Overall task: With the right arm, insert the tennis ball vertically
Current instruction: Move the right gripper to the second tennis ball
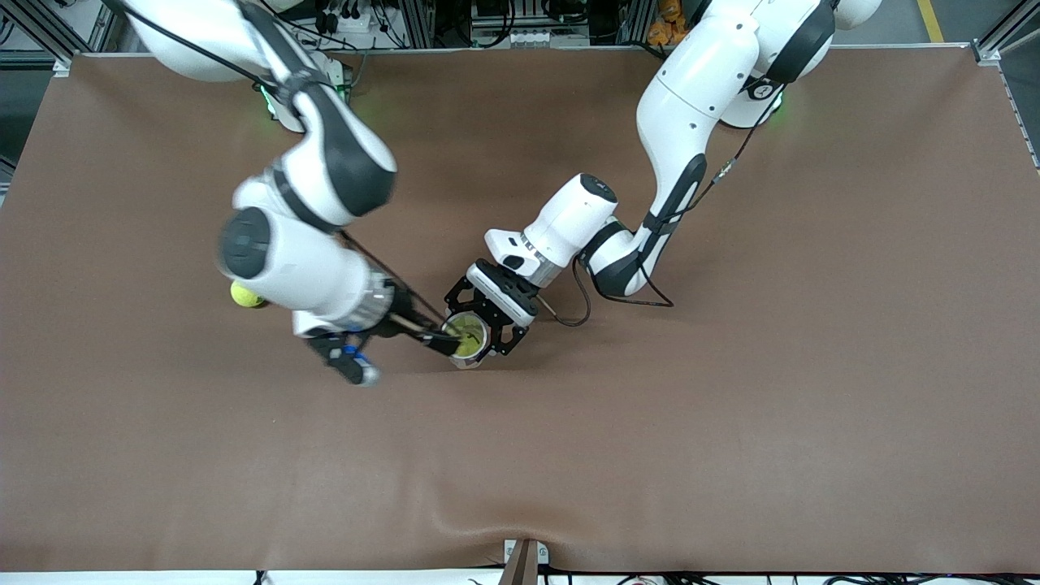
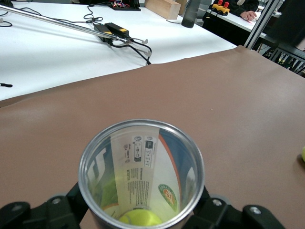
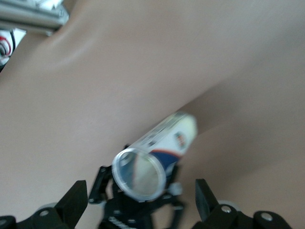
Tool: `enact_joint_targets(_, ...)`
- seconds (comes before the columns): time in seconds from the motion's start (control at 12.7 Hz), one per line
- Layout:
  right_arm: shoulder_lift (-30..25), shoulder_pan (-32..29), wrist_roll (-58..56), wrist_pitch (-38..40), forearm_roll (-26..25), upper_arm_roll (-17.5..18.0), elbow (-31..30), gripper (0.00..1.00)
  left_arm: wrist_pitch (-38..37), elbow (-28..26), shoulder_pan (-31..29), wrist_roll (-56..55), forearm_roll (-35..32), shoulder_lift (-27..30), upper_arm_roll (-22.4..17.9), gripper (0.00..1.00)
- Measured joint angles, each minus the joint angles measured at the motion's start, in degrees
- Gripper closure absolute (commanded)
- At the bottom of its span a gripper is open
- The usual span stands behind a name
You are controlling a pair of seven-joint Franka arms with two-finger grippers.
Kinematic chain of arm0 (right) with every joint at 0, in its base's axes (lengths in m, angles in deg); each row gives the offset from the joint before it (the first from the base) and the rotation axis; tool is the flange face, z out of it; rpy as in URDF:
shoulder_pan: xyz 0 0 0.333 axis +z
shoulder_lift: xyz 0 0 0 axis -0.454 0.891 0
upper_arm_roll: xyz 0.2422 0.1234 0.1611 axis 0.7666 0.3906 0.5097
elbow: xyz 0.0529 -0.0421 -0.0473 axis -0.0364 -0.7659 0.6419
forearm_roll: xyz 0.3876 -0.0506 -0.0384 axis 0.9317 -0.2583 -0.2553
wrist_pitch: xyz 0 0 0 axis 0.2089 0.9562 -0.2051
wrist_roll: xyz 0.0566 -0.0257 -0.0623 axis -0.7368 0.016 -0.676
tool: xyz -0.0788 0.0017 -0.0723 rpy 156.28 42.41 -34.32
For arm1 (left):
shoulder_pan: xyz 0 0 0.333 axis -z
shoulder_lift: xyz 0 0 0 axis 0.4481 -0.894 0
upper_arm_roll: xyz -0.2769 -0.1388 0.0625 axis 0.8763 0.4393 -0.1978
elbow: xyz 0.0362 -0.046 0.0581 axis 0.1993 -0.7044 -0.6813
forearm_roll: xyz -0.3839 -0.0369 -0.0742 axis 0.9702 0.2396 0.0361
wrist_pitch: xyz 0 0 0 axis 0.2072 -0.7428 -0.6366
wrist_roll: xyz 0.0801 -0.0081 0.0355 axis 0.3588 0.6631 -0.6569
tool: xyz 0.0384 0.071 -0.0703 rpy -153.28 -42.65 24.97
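Brown-covered bench [image 1: 731,422] with both white jointed arms reaching in to meet near its middle. Left arm coming down from its base, elbow bent, wrist angled toward the right arm's end of the bench; left hand [image 1: 479,321] clamped on either side of a clear plastic tennis-ball can with a metal rim and printed label [image 1: 467,337], black fingers [image 2: 57,210] pressed against the can wall just below the rim. Can held upright, mouth open upward, standing on or just above the bench, cannot tell which. Yellow-green tennis ball [image 2: 140,218] sitting at the bottom inside the can, seen straight down through the mouth in the left wrist view. Right arm folded over, forearm raised and pointing toward the can, wrist tilted sideways; right hand [image 1: 443,335] well above the can's rim, fingers [image 3: 71,202] spread wide apart and holding nothing, the can's mouth seen between them in the right wrist view. Second yellow-green tennis ball [image 1: 246,294] lying on the bench toward the right arm's end, partly hidden under the right arm's forearm, well apart from the can. White work surface with cables and a wooden block [image 2: 164,7] visible past the bench edge in the left wrist view.
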Motion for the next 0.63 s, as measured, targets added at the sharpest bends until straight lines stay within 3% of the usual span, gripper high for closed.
enact_joint_targets(0.31,-6.87,-3.36,-26.55,16.14,-0.84,-11.58,-1.11,0.0,0.0,0.0,0.02,0.0,0.0,-0.01,0.0,0.05)
enact_joint_targets(0.39,-7.98,-3.98,-32.79,16.73,-2.76,-13.64,-3.13,0.0,0.0,0.0,0.02,0.0,0.0,-0.01,0.0,0.03)
enact_joint_targets(0.63,-11.11,-5.65,-41.82,12.66,-7.2,-15.3,-12.86,0.0,0.0,0.0,0.02,0.0,0.0,-0.02,0.0,0.01)
